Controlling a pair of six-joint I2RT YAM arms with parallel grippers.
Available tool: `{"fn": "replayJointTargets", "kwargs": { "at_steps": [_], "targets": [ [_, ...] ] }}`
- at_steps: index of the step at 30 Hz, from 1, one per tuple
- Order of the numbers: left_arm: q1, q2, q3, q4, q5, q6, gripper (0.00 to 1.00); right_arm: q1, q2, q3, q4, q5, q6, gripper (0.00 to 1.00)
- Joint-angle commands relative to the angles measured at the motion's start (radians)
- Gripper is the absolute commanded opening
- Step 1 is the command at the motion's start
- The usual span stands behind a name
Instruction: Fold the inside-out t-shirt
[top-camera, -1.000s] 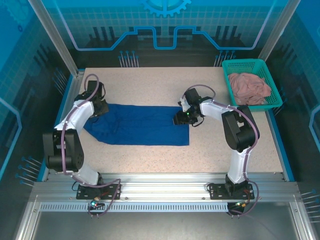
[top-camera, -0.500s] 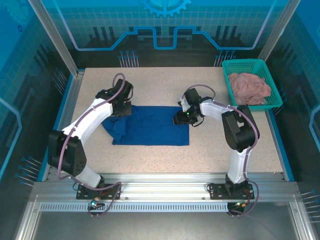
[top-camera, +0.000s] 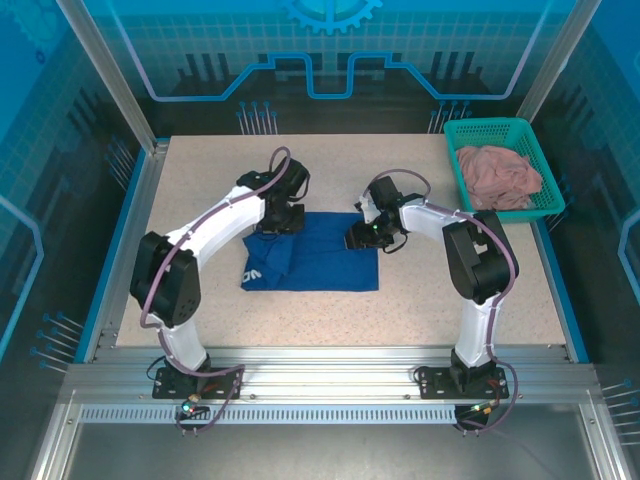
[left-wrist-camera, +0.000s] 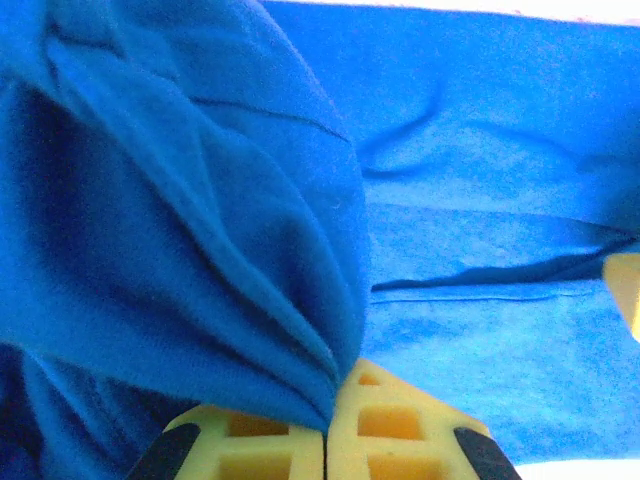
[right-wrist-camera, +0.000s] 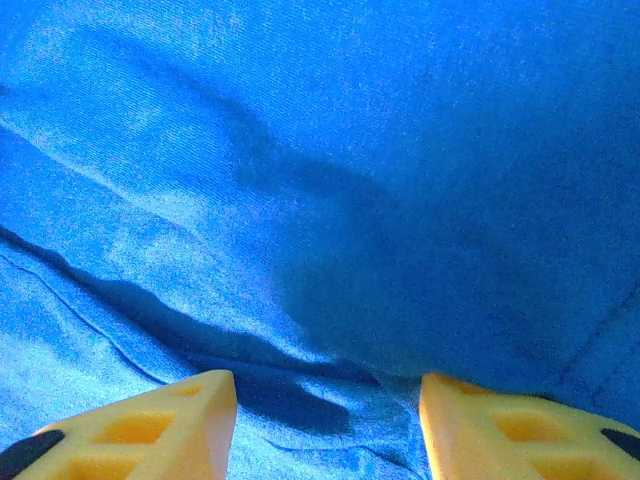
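The t-shirt (top-camera: 315, 252) lies flat near the middle of the bench (top-camera: 430, 300). It forms a blue band with its long axis running left to right, and its right edge is straight and square. Its left end is doubled back over itself toward the right, so that side looks thicker and rumpled, with a slanted edge.

The left arm rises from its base at the near left. Its long white link reaches diagonally away and to the right, and the wrist sits over the far left corner of the shirt. The left end effector (left-wrist-camera: 326, 438) is clenched, its yellow fingertips meeting on a bunched fold of blue cloth that drapes away from them in deep creases.

The right arm stands up from the near right base and bends at the elbow. Its forearm runs leftward to the shirt's far right corner, with the wrist tipped down. The right end effector (right-wrist-camera: 326, 415) is released, its two yellow fingers spread apart low over smooth blue cloth and nothing pinched between them.

A small patch of white lettering (top-camera: 256, 276) shows at the shirt's near left corner, too small to read.

A teal basket (top-camera: 497, 127) holding a pink cloth (top-camera: 498, 178) sits at the far right corner of the bench, well apart from the shirt.
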Motion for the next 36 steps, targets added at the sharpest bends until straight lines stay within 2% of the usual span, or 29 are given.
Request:
{"fn": "replayJointTargets", "kwargs": {
  "at_steps": [1, 12, 24, 29, 30, 33, 35, 36],
  "targets": [
    [-0.019, 0.026, 0.047, 0.014, 0.083, -0.050, 0.00, 0.006, 0.022, -0.009, -0.005, -0.027, -0.010, 0.52],
    [-0.028, 0.023, 0.057, 0.018, 0.108, -0.057, 0.00, 0.001, 0.017, -0.010, -0.008, -0.027, -0.009, 0.52],
    [-0.038, 0.062, 0.059, 0.098, 0.156, -0.119, 0.00, 0.002, 0.006, -0.010, -0.010, -0.028, -0.007, 0.52],
    [-0.060, 0.123, 0.068, 0.190, 0.160, -0.194, 0.00, -0.024, -0.102, -0.050, 0.020, -0.083, 0.029, 0.54],
    [-0.066, 0.138, 0.068, 0.219, 0.172, -0.212, 0.02, -0.035, -0.134, -0.064, 0.027, -0.094, 0.037, 0.54],
    [-0.101, 0.193, 0.081, 0.342, 0.215, -0.298, 0.16, -0.071, -0.245, -0.122, 0.024, -0.089, 0.056, 0.54],
    [-0.144, 0.243, 0.127, 0.402, 0.244, -0.336, 0.43, -0.108, -0.325, -0.172, 0.008, -0.069, 0.064, 0.55],
    [-0.168, 0.276, 0.173, 0.410, 0.268, -0.347, 0.49, -0.135, -0.377, -0.204, -0.004, -0.050, 0.067, 0.55]
  ]
}}
